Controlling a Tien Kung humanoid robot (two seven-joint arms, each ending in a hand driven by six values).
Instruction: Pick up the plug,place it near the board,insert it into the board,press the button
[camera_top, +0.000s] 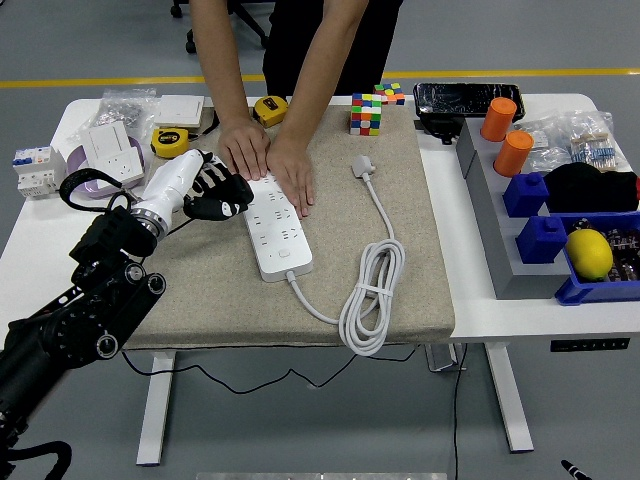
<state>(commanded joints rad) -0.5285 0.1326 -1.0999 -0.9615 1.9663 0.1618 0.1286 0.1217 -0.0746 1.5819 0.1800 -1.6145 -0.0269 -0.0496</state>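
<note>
Your left hand (205, 190) hovers with fingers loosely curled, gripping a black plug, its fingertips just left of the white board (277, 228). A person's hands (270, 160) press the board's far end. The white plug (362, 166) lies well right.

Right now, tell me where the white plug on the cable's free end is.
In the head view, the white plug lies unplugged on the beige mat, right of the white power strip, just below the colourful puzzle cube.
</note>
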